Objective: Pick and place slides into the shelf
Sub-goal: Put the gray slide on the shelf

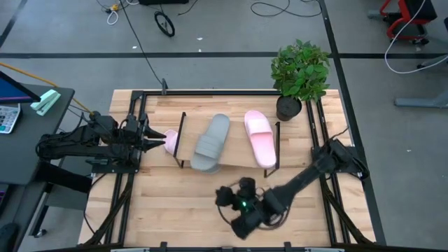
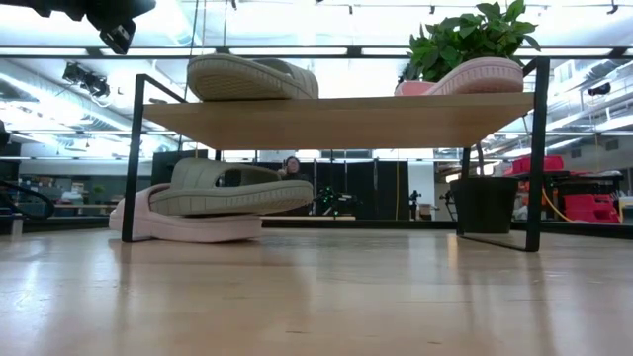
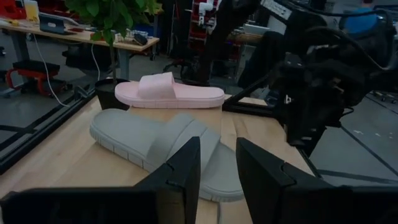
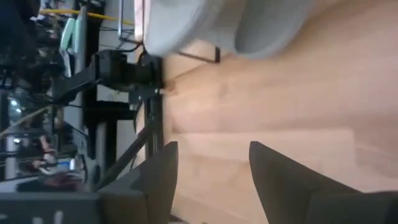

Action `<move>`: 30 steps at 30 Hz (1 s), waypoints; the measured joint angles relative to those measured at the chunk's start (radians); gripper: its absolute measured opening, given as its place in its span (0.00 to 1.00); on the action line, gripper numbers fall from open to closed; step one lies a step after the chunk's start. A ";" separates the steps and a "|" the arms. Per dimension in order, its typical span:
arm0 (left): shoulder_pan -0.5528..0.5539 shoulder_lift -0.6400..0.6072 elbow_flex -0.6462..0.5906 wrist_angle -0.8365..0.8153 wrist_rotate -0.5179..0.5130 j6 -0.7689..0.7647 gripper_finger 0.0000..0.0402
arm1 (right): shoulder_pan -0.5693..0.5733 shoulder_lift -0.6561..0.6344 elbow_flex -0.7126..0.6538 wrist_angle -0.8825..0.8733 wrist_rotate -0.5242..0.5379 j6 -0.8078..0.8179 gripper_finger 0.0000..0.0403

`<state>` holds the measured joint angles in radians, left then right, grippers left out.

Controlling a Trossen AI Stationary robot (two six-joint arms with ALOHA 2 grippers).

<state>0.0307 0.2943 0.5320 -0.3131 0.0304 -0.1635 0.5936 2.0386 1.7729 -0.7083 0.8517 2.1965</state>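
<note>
The shelf [image 1: 236, 145] stands mid-table, and its board [image 2: 346, 119] carries one grey slide [image 1: 215, 136] [image 2: 252, 77] and one pink slide [image 1: 259, 138] [image 2: 475, 75], both sole down. Under the board, a second grey slide [image 2: 232, 188] lies on top of a second pink slide [image 2: 183, 225], whose end [image 1: 170, 142] pokes out at the shelf's left end. My left gripper [image 1: 155, 136] [image 3: 217, 168] hovers open just left of the shelf, above board height, pointing at the upper grey slide [image 3: 155, 140]. My right gripper [image 1: 241, 204] [image 4: 211, 168] is open over the table's near side.
A potted plant [image 1: 299, 70] [image 2: 485, 203] stands at the far right corner of the table, just behind the shelf's right end frame [image 1: 278, 143]. Bare wood [image 1: 175, 203] lies in front of the shelf. Black rails [image 1: 126, 189] run along the table's left and right edges.
</note>
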 joint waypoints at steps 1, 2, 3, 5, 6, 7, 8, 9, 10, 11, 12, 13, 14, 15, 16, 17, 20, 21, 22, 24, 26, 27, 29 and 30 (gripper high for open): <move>0.000 0.000 0.000 0.000 0.000 0.000 0.27 | 0.002 0.016 0.000 0.025 0.017 -0.001 0.49; 0.000 0.000 0.000 0.002 0.000 -0.001 0.27 | 0.001 0.028 0.001 0.062 0.053 -0.002 0.49; 0.000 0.000 0.000 0.004 0.000 -0.003 0.27 | -0.003 0.040 0.001 0.082 0.083 -0.002 0.48; 0.000 0.000 0.000 0.010 0.000 -0.008 0.27 | -0.014 0.076 0.001 0.128 0.128 -0.017 0.47; 0.000 0.000 0.000 0.013 0.000 -0.009 0.27 | -0.021 0.092 0.001 0.131 0.131 -0.015 0.46; 0.000 -0.001 0.000 0.012 0.001 -0.013 0.27 | -0.021 0.112 0.001 0.134 0.135 -0.005 0.45; 0.000 -0.001 0.000 0.013 0.001 -0.017 0.27 | -0.021 0.130 0.001 0.139 0.135 0.003 0.45; 0.000 -0.001 0.000 0.013 0.001 -0.028 0.27 | -0.021 0.148 0.001 0.151 0.135 0.006 0.44; 0.000 -0.001 0.000 0.012 0.002 -0.038 0.27 | -0.020 0.164 0.001 0.167 0.135 0.007 0.44; 0.000 -0.001 0.000 0.013 0.002 -0.046 0.27 | -0.020 0.175 0.000 0.178 0.128 0.009 0.44; 0.000 -0.001 0.000 0.014 0.001 -0.057 0.27 | -0.019 0.188 0.000 0.196 0.135 0.007 0.44; 0.000 -0.001 0.000 0.014 0.001 -0.061 0.27 | -0.021 0.199 0.001 0.216 0.145 0.008 0.44; 0.000 -0.001 0.000 0.014 0.001 -0.061 0.27 | -0.022 0.209 0.001 0.223 0.157 0.007 0.44; 0.000 -0.001 0.000 0.015 0.001 -0.061 0.27 | -0.023 0.225 0.001 0.229 0.172 0.000 0.44; 0.000 -0.002 0.000 0.017 0.001 -0.061 0.27 | -0.025 0.240 0.001 0.238 0.189 -0.007 0.44; 0.000 -0.002 0.000 0.017 0.001 -0.061 0.27 | -0.028 0.254 0.001 0.239 0.200 -0.016 0.44; 0.000 -0.002 0.000 0.018 0.001 -0.062 0.27 | -0.036 0.280 0.001 0.235 0.217 -0.032 0.44; 0.000 -0.002 0.000 0.018 0.001 -0.062 0.27 | -0.038 0.286 0.001 0.236 0.221 -0.034 0.44; 0.000 -0.002 0.000 0.019 0.001 -0.062 0.27 | -0.041 0.291 0.001 0.238 0.217 -0.040 0.44; 0.000 -0.002 0.000 0.019 0.001 -0.068 0.27 | -0.049 0.294 0.001 0.233 0.207 -0.063 0.44; 0.000 -0.002 0.000 0.020 0.002 -0.087 0.27 | -0.058 0.289 0.001 0.230 0.207 -0.126 0.44; 0.000 -0.002 0.000 0.020 0.001 -0.091 0.27 | -0.064 0.283 0.001 0.226 0.206 -0.182 0.44; 0.000 -0.002 0.000 0.021 0.002 -0.095 0.27 | -0.074 0.269 0.001 0.228 0.207 -0.260 0.44; 0.000 -0.002 0.000 0.021 0.002 -0.095 0.27 | -0.082 0.264 0.001 0.228 0.202 -0.265 0.44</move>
<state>0.0307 0.2928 0.5320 -0.2924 0.0322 -0.2588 0.5115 2.3026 1.7737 -0.4799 1.0539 1.9320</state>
